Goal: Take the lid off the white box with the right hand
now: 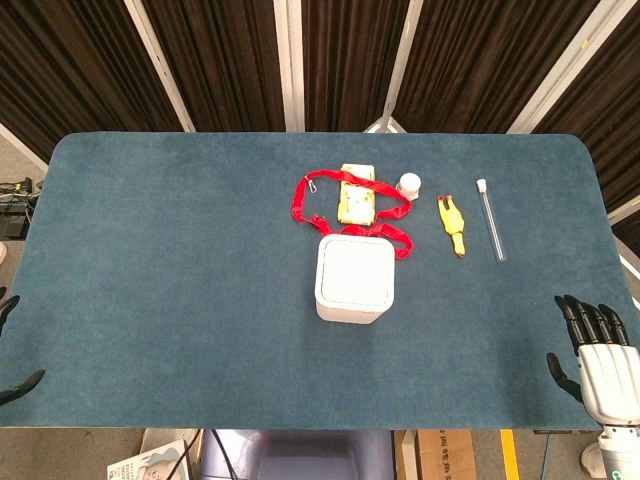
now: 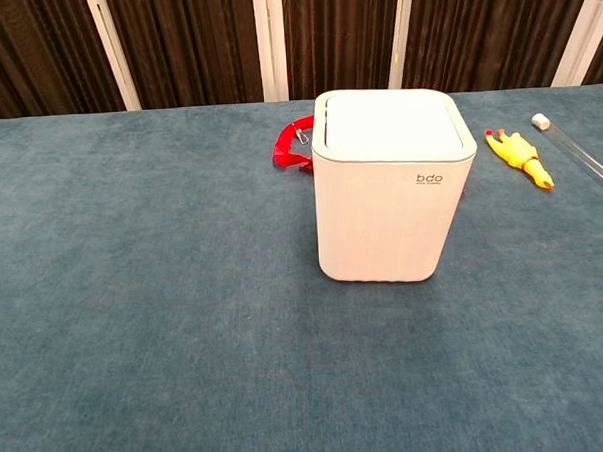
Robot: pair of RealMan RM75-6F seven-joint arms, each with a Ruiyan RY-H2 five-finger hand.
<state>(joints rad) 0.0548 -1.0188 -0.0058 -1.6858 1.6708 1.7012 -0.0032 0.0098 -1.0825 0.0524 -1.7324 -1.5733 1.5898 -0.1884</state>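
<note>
From the head view I read my right hand (image 1: pixel 603 352) at the near right corner of the table (image 1: pixel 180 300), palm housing white, dark fingers (image 1: pixel 585 318) extended and spread toward the far edge, thumb out to the side; it is released and grasps nothing, well apart from the box. My left hand (image 1: pixel 12 385) shows only as dark fingertips at the near left edge; I cannot tell whether it is released or clenched. The chest view shows neither hand.

The white box (image 1: pixel 354 277) stands upright near the table centre; smooth matte plastic, rounded corners, tapering slightly toward its base; the lid (image 2: pixel 389 119) is seated flush in the top rim, flat and faintly bluish; a small grey logo (image 2: pixel 429 178) marks the near face.

Behind the box lies a red strap (image 1: pixel 350 212) in loops, partly over a yellow packet (image 1: pixel 356 198); to their right a small white cap (image 1: pixel 409 185), a yellow rubber chicken (image 1: pixel 452 226), and a clear slender tube (image 1: pixel 491 219) with a white stopper. The table covering is blue-green felt, napped.
</note>
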